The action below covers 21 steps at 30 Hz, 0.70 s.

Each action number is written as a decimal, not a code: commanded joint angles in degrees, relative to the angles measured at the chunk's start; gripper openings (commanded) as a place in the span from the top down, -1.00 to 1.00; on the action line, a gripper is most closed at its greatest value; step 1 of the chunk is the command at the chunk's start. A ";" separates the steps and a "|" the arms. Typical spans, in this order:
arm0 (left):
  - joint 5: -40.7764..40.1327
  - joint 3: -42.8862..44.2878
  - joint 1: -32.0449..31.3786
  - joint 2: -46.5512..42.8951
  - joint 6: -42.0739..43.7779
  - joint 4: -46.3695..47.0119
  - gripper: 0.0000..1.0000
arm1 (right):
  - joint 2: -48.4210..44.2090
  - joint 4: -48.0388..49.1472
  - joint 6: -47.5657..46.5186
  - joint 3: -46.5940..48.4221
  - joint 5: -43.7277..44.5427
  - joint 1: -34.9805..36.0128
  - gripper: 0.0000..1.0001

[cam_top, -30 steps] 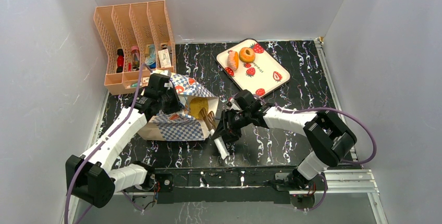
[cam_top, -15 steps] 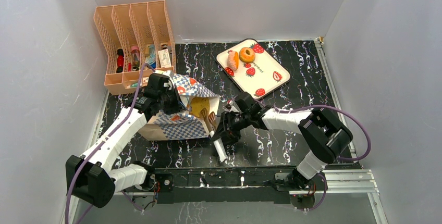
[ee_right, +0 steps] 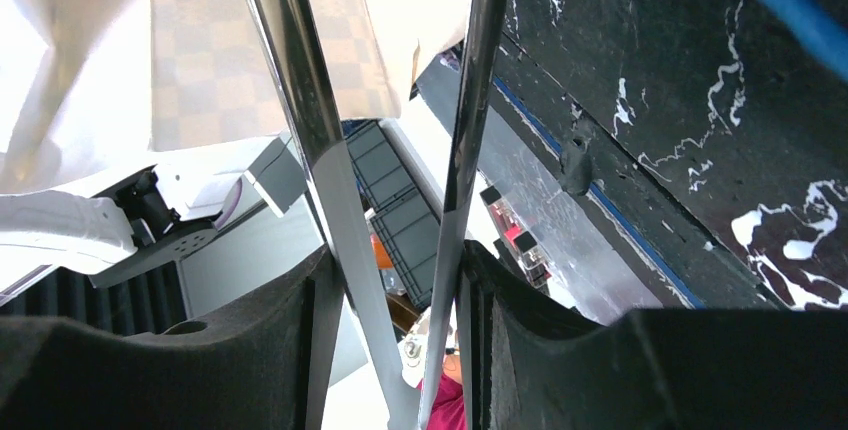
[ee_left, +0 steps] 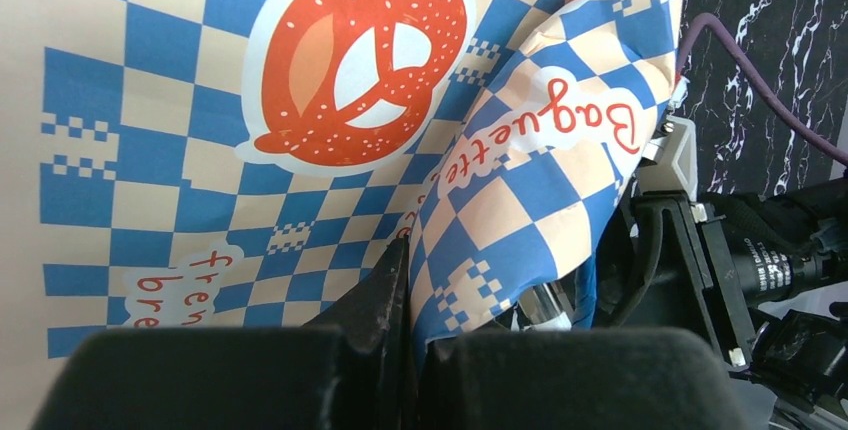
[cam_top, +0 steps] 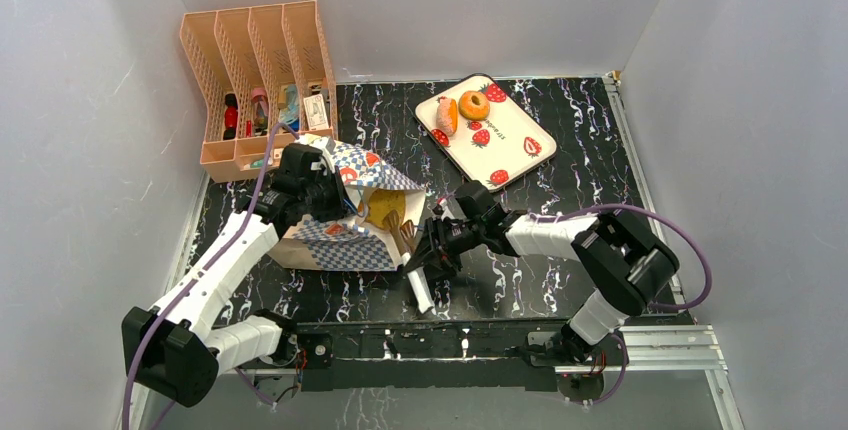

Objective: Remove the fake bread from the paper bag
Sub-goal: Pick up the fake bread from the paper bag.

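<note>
Grey walls box in a black, white-veined table [cam_top: 560, 240], where a cream-tan paper bag [cam_top: 340, 248] with a blue-and-white chequered band lies on its side, its mouth open toward the right arm. The left end effector [ee_left: 407, 270] is clamped tight on a fold of the bag's printed paper at the upper rim. The right end effector [ee_right: 398, 260] grips a pair of shiny metal tongs [ee_right: 300, 100] — both blades run between its black fingers and point at the bag's opening. Inside the mouth, fake bread shows: a yellow-orange piece [cam_top: 385, 208] (which kind it is cannot be told), with the tongs' slotted brown tips just beside it. Well apart, at the far side of the table, a white strawberry-print tray [cam_top: 508, 153] carries an orange-brown ring donut [cam_top: 473, 105] and a pinkish roll [cam_top: 446, 116], side by side. A peach plastic file rack [cam_top: 255, 70] stands in the far left corner, small items in its slots.
</note>
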 commanded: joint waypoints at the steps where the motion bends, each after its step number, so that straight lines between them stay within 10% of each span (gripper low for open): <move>1: 3.39 -0.60 0.22 -2.04 0.99 1.69 1.00 | 2.58 8.04 2.61 0.38 -4.04 0.06 0.20; 21: 4.19 -0.02 0.22 -2.30 1.63 0.63 1.00 | 15.70 11.23 0.77 6.47 -8.26 -0.07 0.31</move>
